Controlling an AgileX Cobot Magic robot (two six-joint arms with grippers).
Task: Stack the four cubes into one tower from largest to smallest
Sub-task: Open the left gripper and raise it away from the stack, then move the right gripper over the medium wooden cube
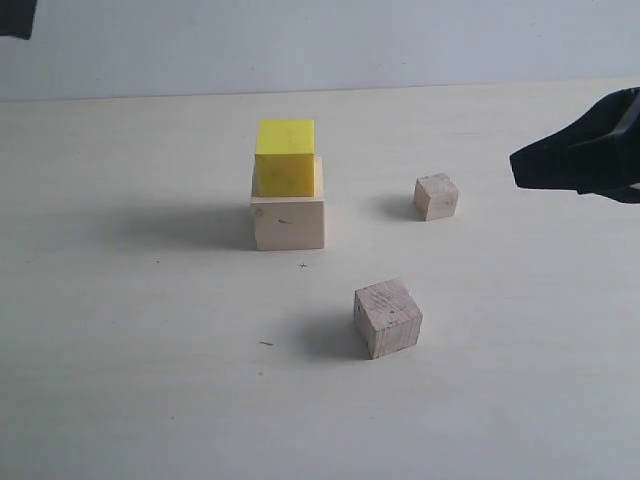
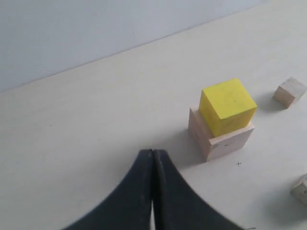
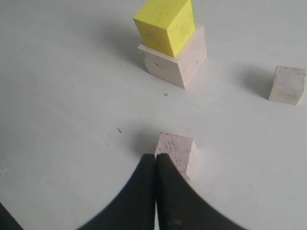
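The bright yellow cube (image 1: 285,157) sits on the largest pale wood cube (image 1: 288,222) near the middle of the table, forming a two-cube tower. The medium grainy wood cube (image 1: 387,318) stands alone nearer the front. The smallest pale cube (image 1: 436,196) is off to the right. My right gripper (image 1: 518,165) hovers at the right edge, shut and empty; in its wrist view the right gripper (image 3: 155,156) overlaps the medium cube (image 3: 176,151) but is high above the table. In the left wrist view my left gripper (image 2: 153,152) is shut on nothing, well apart from the yellow cube (image 2: 226,105).
The pale table top (image 1: 130,380) ends at a grey-blue wall (image 1: 300,40) behind. A dark part of the left arm (image 1: 17,17) shows in the top left corner. A tiny cross mark (image 1: 303,266) lies in front of the tower.
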